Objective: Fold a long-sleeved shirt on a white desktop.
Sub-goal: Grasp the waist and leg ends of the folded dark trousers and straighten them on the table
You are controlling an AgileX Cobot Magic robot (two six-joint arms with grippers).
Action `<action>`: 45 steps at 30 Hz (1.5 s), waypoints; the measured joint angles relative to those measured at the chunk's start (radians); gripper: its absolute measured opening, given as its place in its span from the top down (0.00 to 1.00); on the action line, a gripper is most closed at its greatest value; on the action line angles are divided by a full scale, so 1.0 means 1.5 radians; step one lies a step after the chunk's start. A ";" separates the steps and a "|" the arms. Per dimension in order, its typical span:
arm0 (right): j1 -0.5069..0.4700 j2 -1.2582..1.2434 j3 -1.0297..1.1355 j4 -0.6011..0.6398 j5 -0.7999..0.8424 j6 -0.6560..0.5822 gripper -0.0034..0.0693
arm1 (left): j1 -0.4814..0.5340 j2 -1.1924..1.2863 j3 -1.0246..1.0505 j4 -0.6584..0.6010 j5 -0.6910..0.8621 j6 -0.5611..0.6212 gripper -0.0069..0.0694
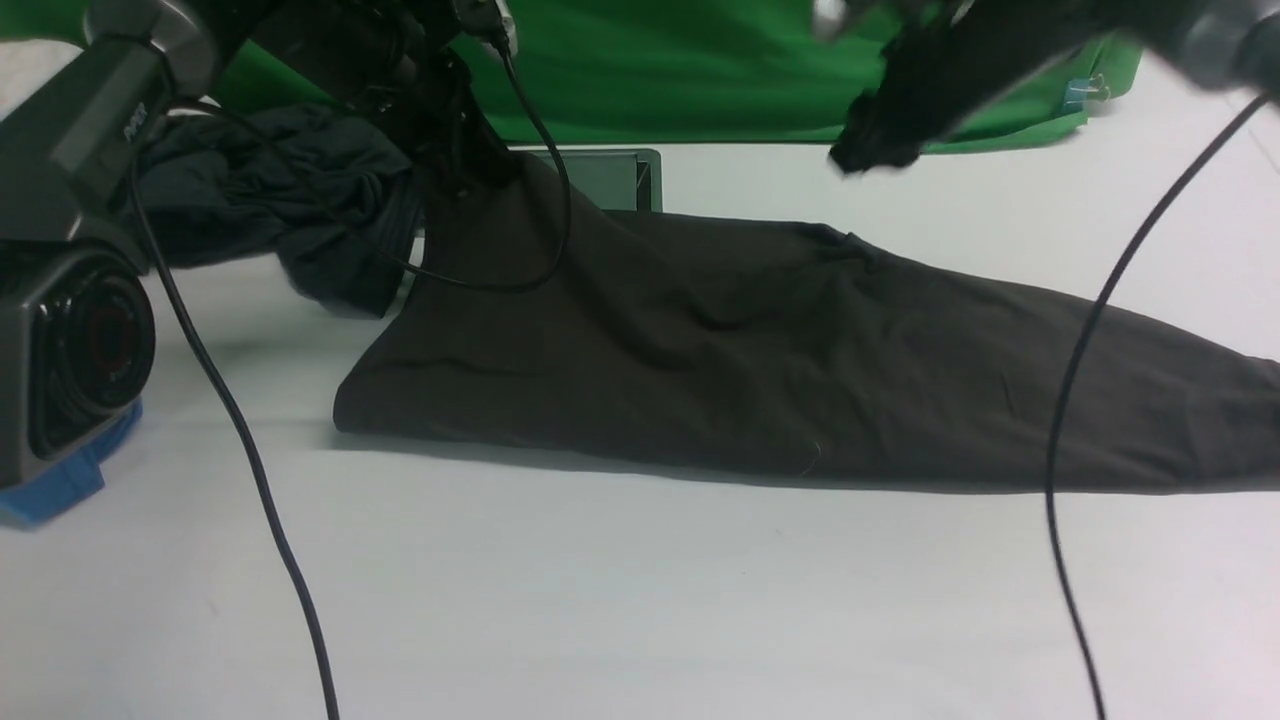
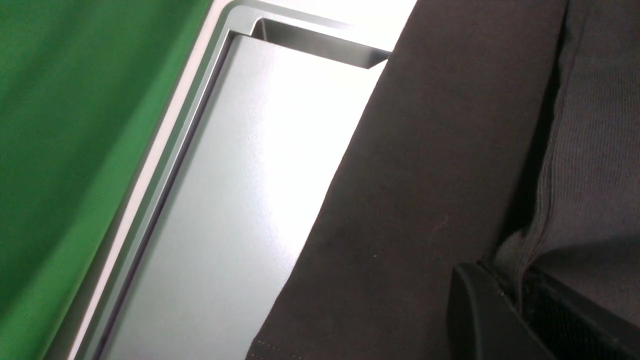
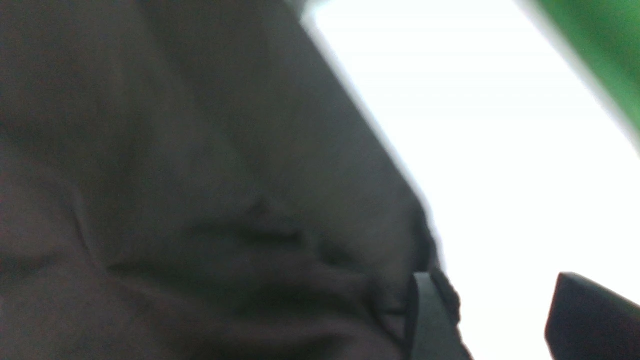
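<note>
Desktop (image 1: 640, 600); shirt (image 1: 750, 370) crosswise (left end up)

Long-sleeved shirt (image 1: 780, 370): dark olive-black, smooth cotton. Lies across middle of white desk (image 1: 640, 600). Long shape runs from near-left out past right edge of front view, narrowing toward right. Near edge is soft fold, flat on desk. Far-left corner raised off desk into steep peak. Cloth slopes down from peak, few shallow creases. Ribbed band (image 2: 590, 150) shows in left wrist view, just beside smooth cloth. Shirt edge overlaps silver-framed panel (image 2: 225, 200) set in desk at far side. Desk matte, smooth.
</note>
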 joint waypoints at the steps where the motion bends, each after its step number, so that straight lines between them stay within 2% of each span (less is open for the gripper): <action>1: -0.009 -0.001 -0.008 0.003 0.029 -0.036 0.40 | 0.000 0.000 0.000 -0.001 0.001 0.000 0.86; 2: -0.014 0.000 -0.012 0.004 0.055 -0.082 0.32 | 0.000 0.000 0.000 -0.005 0.001 0.000 0.86; 4: -0.017 0.008 -0.012 0.006 0.071 -0.140 0.24 | 0.000 0.000 0.000 -0.012 0.001 0.000 0.86; 8: -0.017 0.043 -0.012 0.011 0.067 -0.250 0.16 | -0.001 0.000 0.000 -0.015 0.001 0.000 0.86; 13: -0.017 0.082 -0.012 0.018 0.026 -0.297 0.26 | -0.001 0.000 0.000 -0.015 0.001 0.001 0.86; 23: -0.017 0.113 -0.012 0.026 -0.012 -0.274 0.32 | -0.001 0.000 0.000 -0.020 0.001 0.001 0.86; 26: -0.017 0.123 -0.012 0.026 -0.009 -0.272 0.39 | -0.001 0.000 0.000 -0.022 0.001 0.005 0.86; 28: -0.017 0.129 -0.012 0.026 -0.004 -0.271 0.54 | -0.001 0.000 0.000 -0.022 0.001 0.008 0.86; 30: -0.017 0.130 -0.012 0.027 -0.001 -0.270 0.76 | -0.001 0.000 0.000 -0.022 0.001 0.011 0.86; 32: -0.017 0.130 -0.012 0.028 -0.001 -0.270 0.85 | -0.001 0.000 0.000 -0.023 0.001 0.011 0.86; 45: -0.017 0.060 -0.012 0.028 0.026 -0.266 0.86 | -0.001 0.000 0.000 -0.023 0.001 0.010 0.86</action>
